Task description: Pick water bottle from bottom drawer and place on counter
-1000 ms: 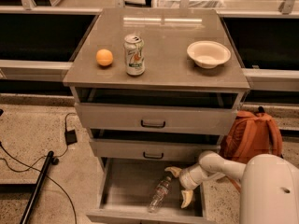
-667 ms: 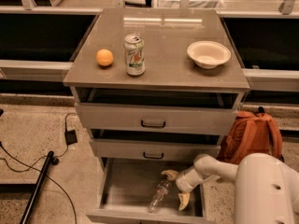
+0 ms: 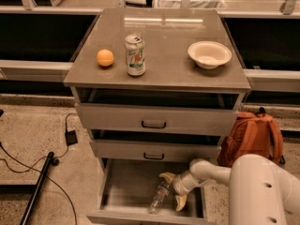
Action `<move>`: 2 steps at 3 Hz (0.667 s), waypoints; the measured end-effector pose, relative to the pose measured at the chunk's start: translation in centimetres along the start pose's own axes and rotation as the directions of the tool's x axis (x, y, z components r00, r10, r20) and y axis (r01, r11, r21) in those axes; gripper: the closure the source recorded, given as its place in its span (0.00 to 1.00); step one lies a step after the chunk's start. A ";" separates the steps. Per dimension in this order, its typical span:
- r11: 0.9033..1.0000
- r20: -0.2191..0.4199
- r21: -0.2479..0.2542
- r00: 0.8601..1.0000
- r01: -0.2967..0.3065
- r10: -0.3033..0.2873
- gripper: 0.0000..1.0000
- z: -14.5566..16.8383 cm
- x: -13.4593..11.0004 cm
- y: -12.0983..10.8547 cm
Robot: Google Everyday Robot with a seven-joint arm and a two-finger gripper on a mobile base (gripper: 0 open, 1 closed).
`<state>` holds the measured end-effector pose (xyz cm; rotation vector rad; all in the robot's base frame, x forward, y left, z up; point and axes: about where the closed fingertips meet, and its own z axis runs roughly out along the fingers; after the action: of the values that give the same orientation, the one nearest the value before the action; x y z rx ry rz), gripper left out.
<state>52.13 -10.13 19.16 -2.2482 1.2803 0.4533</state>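
Bottom drawer [image 3: 119,191] pulled far out, its front rim close to the lower edge of the view. Inside, in the right half, the gripper [image 3: 173,189], reaching in from the right on a white arm [image 3: 213,170], its two yellowish fingers [image 3: 167,176] spread wide apart, pinching nothing. Water bottle [image 3: 158,198] lying tilted on the drawer floor, one end between the spread fingers or just beside them, the other end toward the front rim; impossible to tell if any finger touches it. Open room on the left half of the drawer floor. Above, middle drawer [image 3: 154,150] and top drawer [image 3: 154,118] each a little open, their fronts close over the arm. On the counter [image 3: 164,36], an orange ball [image 3: 105,57] near the left edge, a can [image 3: 135,55] just beside it, a bowl [image 3: 209,54] near the right edge, with open surface between can and bowl. Orange backpack [image 3: 253,135] on the floor just beside the cabinet's right side, near the arm. Black pole [image 3: 37,186] on the floor at the left, well apart from the drawer.
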 end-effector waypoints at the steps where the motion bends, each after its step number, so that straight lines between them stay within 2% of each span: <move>1: 1.000 0.001 0.016 1.000 0.005 -0.005 0.12 0.9 0.8 0.0; 2: 1.000 0.004 -0.003 1.000 0.019 -0.019 0.18 2.7 0.7 0.4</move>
<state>52.03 -9.20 16.52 -2.2588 1.2559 0.4533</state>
